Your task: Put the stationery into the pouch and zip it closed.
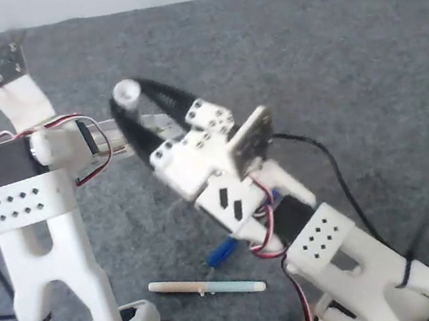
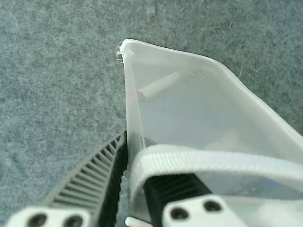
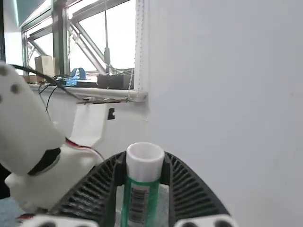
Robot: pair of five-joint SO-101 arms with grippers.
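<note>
Glue stick (image 3: pixel 140 201), white cap up, is clamped tight between the black fingers of the right claw (image 3: pixel 144 163). The left claw (image 2: pixel 135 165) is clenched on the woven rim of the white mesh pouch (image 2: pixel 189 104), which stretches away from it over the grey counter (image 2: pixel 57 71). A pale stick (image 2: pixel 158 87) shows through the mesh. Well behind the right claw, beside its arm, a pastel pen (image 1: pixel 207 287) and a small blue item (image 1: pixel 221 251) lie on the counter.
</note>
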